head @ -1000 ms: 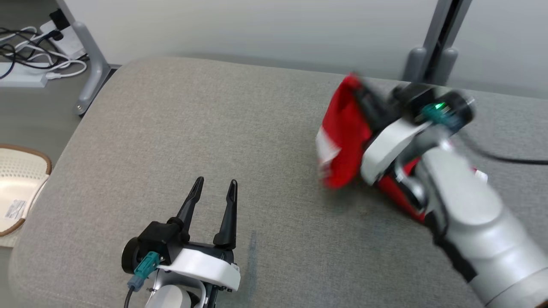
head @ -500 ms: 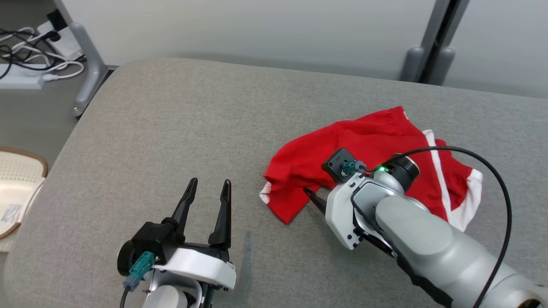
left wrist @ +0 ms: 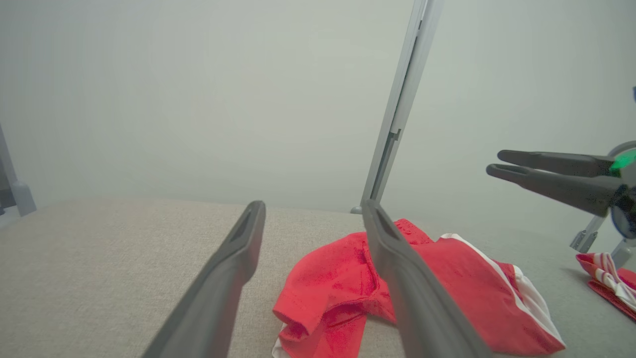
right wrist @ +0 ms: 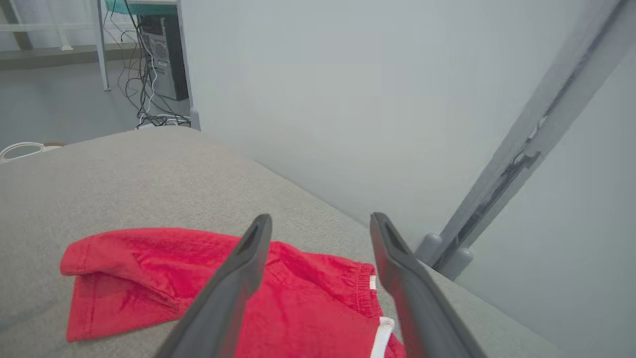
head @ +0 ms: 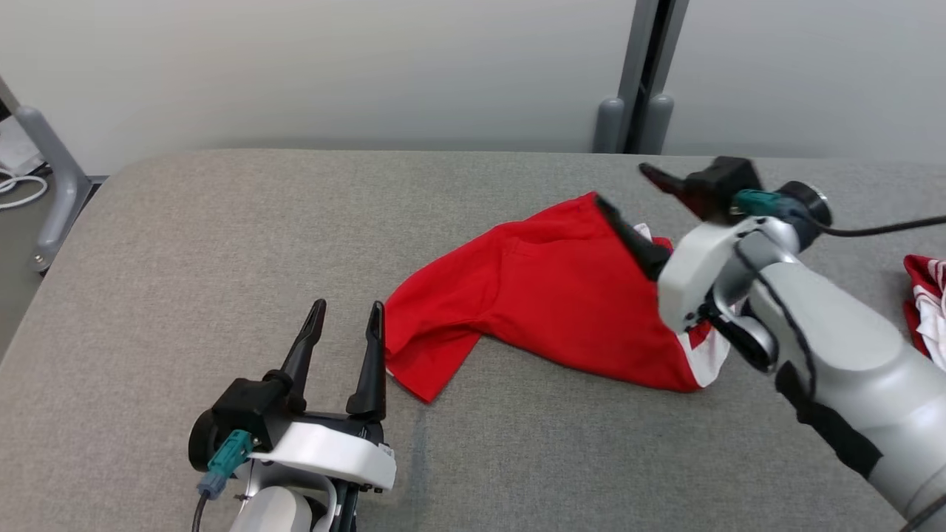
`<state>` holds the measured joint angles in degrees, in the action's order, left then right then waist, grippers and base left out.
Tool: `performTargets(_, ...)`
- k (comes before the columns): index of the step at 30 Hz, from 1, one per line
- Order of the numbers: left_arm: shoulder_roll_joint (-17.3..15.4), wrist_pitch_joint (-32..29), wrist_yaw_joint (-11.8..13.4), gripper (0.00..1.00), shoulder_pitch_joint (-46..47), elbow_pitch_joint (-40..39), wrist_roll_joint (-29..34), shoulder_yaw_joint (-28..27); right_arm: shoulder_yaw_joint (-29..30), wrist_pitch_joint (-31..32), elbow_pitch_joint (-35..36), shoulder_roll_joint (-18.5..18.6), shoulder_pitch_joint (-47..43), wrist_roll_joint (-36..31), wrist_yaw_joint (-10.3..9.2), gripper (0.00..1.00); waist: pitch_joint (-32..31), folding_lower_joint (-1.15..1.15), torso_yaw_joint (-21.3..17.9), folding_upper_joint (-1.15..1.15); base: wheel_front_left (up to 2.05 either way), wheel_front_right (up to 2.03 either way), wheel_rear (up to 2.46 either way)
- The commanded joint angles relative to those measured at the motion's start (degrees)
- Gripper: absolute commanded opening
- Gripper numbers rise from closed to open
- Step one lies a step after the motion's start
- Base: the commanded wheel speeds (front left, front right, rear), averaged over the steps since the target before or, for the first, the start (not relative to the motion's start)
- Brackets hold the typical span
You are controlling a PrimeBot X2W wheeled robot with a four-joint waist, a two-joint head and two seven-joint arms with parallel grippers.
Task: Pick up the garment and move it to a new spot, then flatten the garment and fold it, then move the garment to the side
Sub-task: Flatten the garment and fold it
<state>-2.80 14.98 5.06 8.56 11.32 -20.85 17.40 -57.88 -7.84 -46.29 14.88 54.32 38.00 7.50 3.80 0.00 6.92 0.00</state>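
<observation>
The garment (head: pixel 547 288) is a pair of red shorts with white side trim, lying crumpled on the grey padded table (head: pixel 222 244). My right gripper (head: pixel 621 185) hovers open above the waistband end, with nothing between its fingers. In the right wrist view the right gripper (right wrist: pixel 322 218) looks down over the garment (right wrist: pixel 149 268) and its white side trim. My left gripper (head: pixel 349 307) stands open just left of one leg hem, not touching it. The left wrist view shows the left gripper (left wrist: pixel 313 204) open, the garment (left wrist: pixel 328 278) beyond it and the right gripper (left wrist: pixel 492 166) raised at the right.
A second red-and-white cloth (head: pixel 924 295) lies at the table's right edge. A grey post (head: pixel 639 74) stands behind the table against a pale wall. A table leg (head: pixel 44 185) and cables are at the far left. A computer tower (right wrist: pixel 164 54) stands on the floor beyond.
The right gripper opened and let the garment go; it now lies spread on the table. The gripper is now above the waistband. The head camera has shifted; the left gripper stays put.
</observation>
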Motion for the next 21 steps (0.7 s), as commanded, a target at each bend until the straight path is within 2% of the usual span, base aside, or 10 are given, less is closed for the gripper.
performTargets(1,-0.23,0.25,-0.23,1.00,0.69,-0.32,-0.36,-0.45,1.91,-2.66,0.04,1.16,-1.58,0.48,-0.02,1.00,-0.20,0.00,-1.23,0.00,0.00,0.00,0.00)
performTargets(6,-0.25,0.25,0.17,1.00,1.36,-0.92,-1.10,-1.01,12.21,-7.23,1.94,4.91,-6.59,-1.51,-0.02,1.00,0.21,0.00,-3.48,0.00,0.00,0.00,0.00)
performTargets(10,-0.24,0.24,0.15,1.00,1.31,-1.07,-0.63,-1.39,26.64,-7.36,10.87,5.96,-14.91,-5.76,-0.02,1.00,1.07,0.00,-5.55,0.00,0.00,0.00,0.00)
performTargets(13,-0.22,0.25,-0.04,1.00,1.66,-1.04,-0.39,-1.45,35.87,-7.38,18.09,3.44,-22.59,-10.09,-0.01,1.00,1.86,0.00,-6.97,0.00,0.00,0.00,0.00)
performTargets(15,-0.25,0.25,-0.23,1.00,1.80,-0.87,-0.35,-1.38,39.84,-7.39,21.44,1.77,-26.60,-13.24,-0.01,1.00,2.35,0.00,-7.82,0.00,0.00,0.00,0.00)
performTargets(19,-0.24,0.24,-0.41,1.00,3.44,-0.42,0.20,-0.73,44.18,-7.41,26.49,-2.75,-32.67,-18.57,-0.01,1.00,3.44,0.00,-9.78,0.00,0.00,0.00,0.00)
performTargets(21,-0.23,0.24,-0.39,1.00,3.87,-0.35,0.24,-0.57,44.37,-7.40,27.05,-3.40,-33.33,-19.35,-0.01,1.00,3.61,0.00,-10.52,0.00,0.00,0.00,0.00)
